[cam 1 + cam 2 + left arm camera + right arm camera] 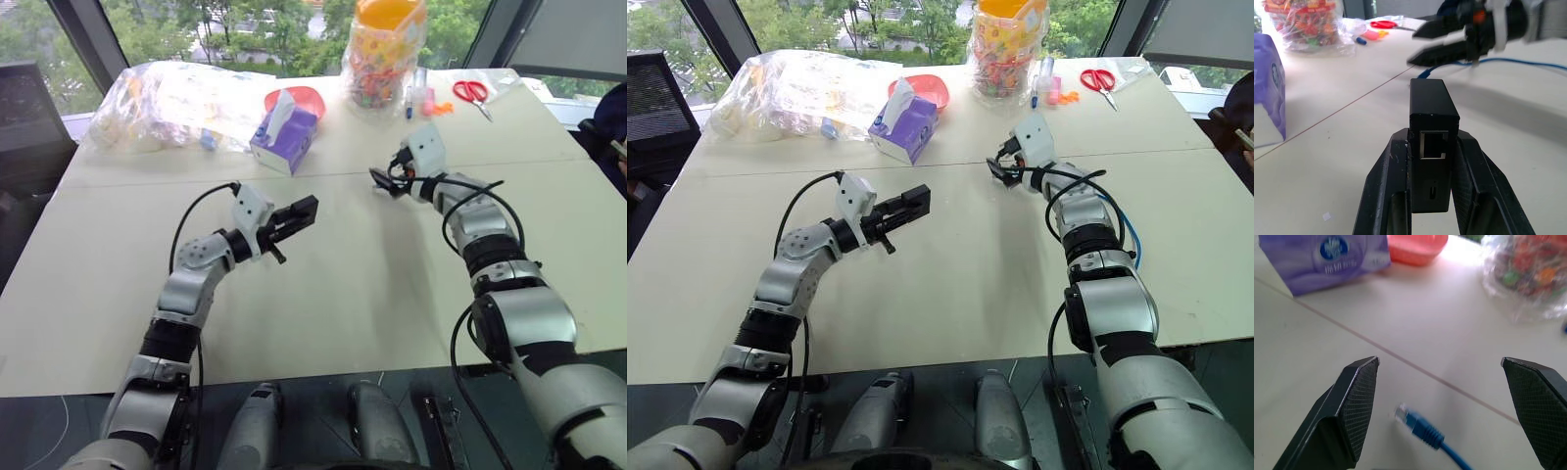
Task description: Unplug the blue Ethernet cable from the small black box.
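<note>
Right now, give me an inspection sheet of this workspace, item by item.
Surface: pale table, seam across.
Job's things: small black box held in the left gripper, port empty; blue Ethernet cable unplugged, plug lying on the table.
Clutter: purple tissue box, red bowl, candy bag, clear plastic bag, red scissors.
Grippers: right gripper fingers open above the plug.
Cables: black arm cables.
Surroundings: windows, trees outside.

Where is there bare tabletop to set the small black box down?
Bare tabletop lies between the left pincer holding the small black box and the right pincer, and along the near edge. The far edge is crowded: purple tissue box, plastic bags, scissors.
</note>
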